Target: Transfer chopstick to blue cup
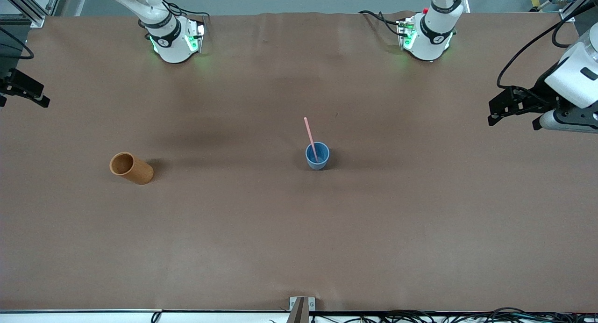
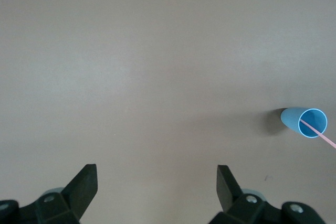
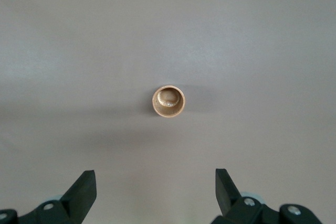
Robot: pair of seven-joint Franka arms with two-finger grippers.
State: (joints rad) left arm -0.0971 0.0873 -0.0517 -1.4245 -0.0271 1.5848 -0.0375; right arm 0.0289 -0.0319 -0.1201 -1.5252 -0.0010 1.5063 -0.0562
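The blue cup (image 1: pixel 318 164) stands upright near the middle of the table. The pale-pink chopstick (image 1: pixel 309 137) stands in it, with its lower end inside and its upper part leaning over the rim toward the robots' bases. The left wrist view shows the cup (image 2: pixel 292 118) and the chopstick (image 2: pixel 321 135) too. My left gripper (image 1: pixel 512 123) is open and empty, up in the air over the left arm's end of the table; in its own view (image 2: pixel 156 174) it is over bare table. My right gripper (image 1: pixel 23 100) is open and empty over the right arm's end (image 3: pixel 155 179).
An orange-brown cylindrical cup (image 1: pixel 132 168) stands upright toward the right arm's end of the table, seen from straight above in the right wrist view (image 3: pixel 168 102). It holds no stick. A small metal bracket (image 1: pixel 302 304) sits at the table's front edge.
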